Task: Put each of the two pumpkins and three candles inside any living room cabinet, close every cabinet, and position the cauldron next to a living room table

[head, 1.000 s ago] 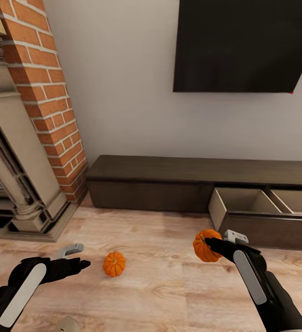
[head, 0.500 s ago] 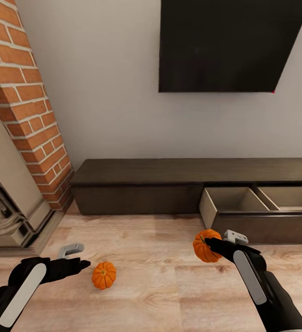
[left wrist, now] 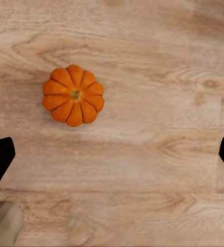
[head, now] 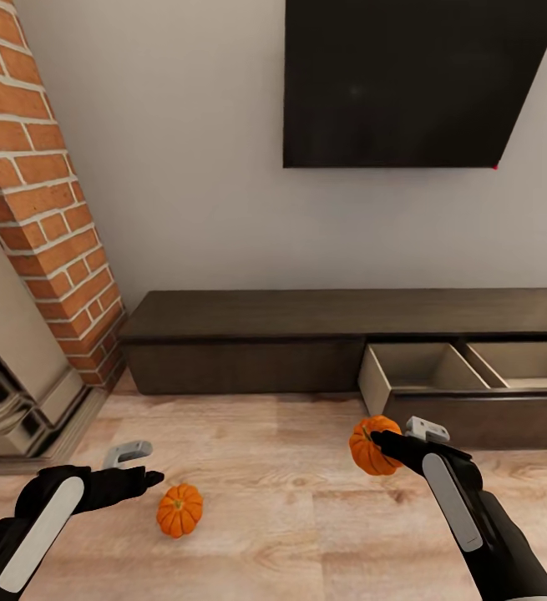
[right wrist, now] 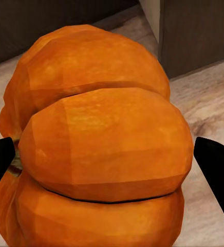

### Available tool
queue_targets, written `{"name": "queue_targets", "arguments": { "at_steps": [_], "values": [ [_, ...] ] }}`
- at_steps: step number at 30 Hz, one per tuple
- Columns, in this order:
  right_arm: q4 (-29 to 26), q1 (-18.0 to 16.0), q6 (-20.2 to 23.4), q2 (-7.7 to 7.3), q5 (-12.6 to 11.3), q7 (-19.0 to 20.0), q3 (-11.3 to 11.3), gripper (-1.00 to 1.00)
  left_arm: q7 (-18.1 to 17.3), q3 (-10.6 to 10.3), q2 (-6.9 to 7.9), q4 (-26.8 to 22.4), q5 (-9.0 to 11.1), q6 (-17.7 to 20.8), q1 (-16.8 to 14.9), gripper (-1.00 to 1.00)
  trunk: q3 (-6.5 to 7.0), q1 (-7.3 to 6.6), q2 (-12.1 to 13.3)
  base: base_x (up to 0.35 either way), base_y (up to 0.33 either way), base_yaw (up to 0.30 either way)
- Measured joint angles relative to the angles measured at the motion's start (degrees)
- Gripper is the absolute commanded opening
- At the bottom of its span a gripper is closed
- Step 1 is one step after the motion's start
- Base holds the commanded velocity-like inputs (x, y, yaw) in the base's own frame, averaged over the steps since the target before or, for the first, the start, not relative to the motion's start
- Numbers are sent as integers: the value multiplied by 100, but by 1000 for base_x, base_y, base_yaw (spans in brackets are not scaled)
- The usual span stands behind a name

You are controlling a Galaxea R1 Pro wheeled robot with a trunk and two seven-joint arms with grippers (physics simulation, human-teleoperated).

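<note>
My right gripper point(head: 392, 439) is shut on one orange pumpkin point(head: 372, 446), held above the wood floor in front of the cabinet's open drawer point(head: 427, 367). Close up, that pumpkin point(right wrist: 99, 144) sits between the two black fingertips of the right gripper point(right wrist: 112, 159). The other pumpkin point(head: 179, 510) lies on the floor just right of my left gripper point(head: 143, 466), which is open and holds nothing. From the left wrist, this pumpkin point(left wrist: 73, 95) lies stem up on the planks, beyond the spread fingertips point(left wrist: 0, 159). The long dark-brown cabinet point(head: 306, 313) stands against the wall.
A brick and stone fireplace point(head: 39, 217) rises at the left. A black TV point(head: 415, 83) hangs on the wall above the cabinet. The pulled-out drawer front point(head: 473, 417) juts onto the floor at the right. A pale tan object point(left wrist: 4, 224) lies by the left gripper.
The whole view has swung right: the fireplace slid left and the cabinet and open drawer moved toward the centre. Both arms hold their pose, and the right gripper keeps its pumpkin.
</note>
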Motion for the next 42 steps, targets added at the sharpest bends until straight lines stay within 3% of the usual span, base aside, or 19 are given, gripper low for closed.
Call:
{"name": "queue_targets", "arguments": {
  "at_steps": [22, 42],
  "values": [
    [8, 0, 5, 8, 24, 5, -1, -100, -4, 0, 0, 8, -5, 1, 0, 100, 0, 1, 0, 74, -40, -59],
    [-4, 0, 5, 43, 28, 6, 1, -100, 5, 9, 0, 34, -2, 2, 0, 100, 0, 0, 0, 33, 68, 0]
  ]
}}
